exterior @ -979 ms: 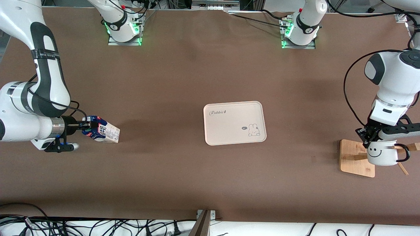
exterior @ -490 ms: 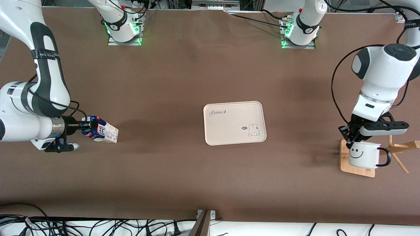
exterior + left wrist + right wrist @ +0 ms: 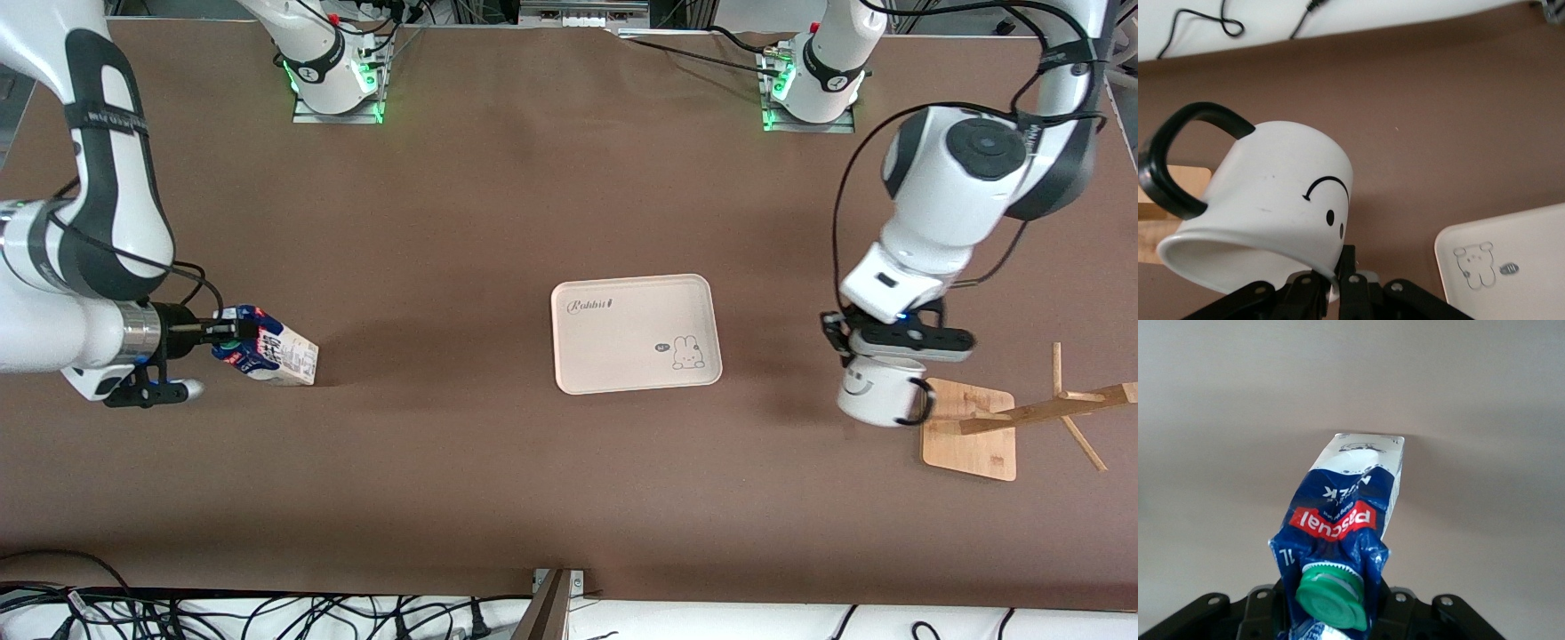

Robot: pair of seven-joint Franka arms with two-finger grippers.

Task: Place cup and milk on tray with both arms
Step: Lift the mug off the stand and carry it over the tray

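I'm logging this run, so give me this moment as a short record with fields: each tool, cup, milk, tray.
left tool: shut on the cup, in the air between the tray and the wooden stand
cup: held by its rim, off the stand
right tool: shut on the milk's top
milk: tilted, at the right arm's end of the table
tray: mid-table, nothing on it
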